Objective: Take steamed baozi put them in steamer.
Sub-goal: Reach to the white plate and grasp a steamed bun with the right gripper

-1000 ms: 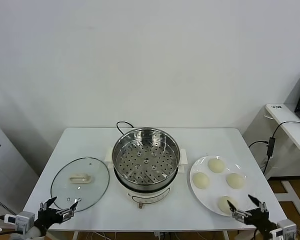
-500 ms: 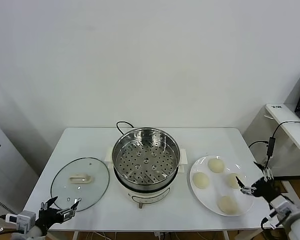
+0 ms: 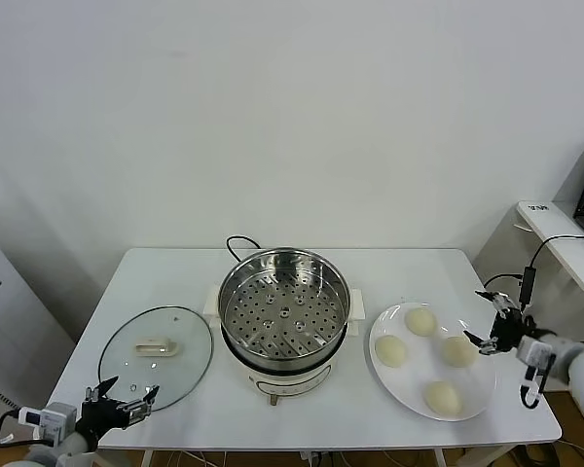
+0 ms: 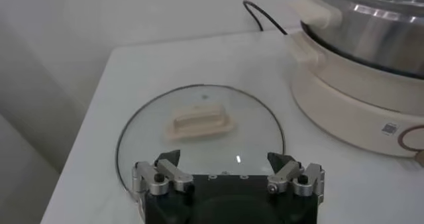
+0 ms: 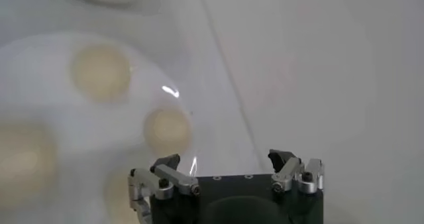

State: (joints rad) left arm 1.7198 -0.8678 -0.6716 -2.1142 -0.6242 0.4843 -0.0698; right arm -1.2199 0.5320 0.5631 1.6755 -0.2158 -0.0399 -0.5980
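1. Four steamed baozi (image 3: pixel 420 320) are sitting on the white plate (image 3: pixel 392 378), just right of the steamer (image 3: pixel 285 309), which is holding none.
2. You are reaching: your right gripper (image 3: pixel 492 322) is hovering at the plate's far-right edge, jaws wide, gripping nothing.
3. Your left gripper (image 3: pixel 123 408) is idling, spread wide, near the glass lid (image 3: pixel 156 356).
4. Next, I judge, you need to be lowering around the nearest bun.
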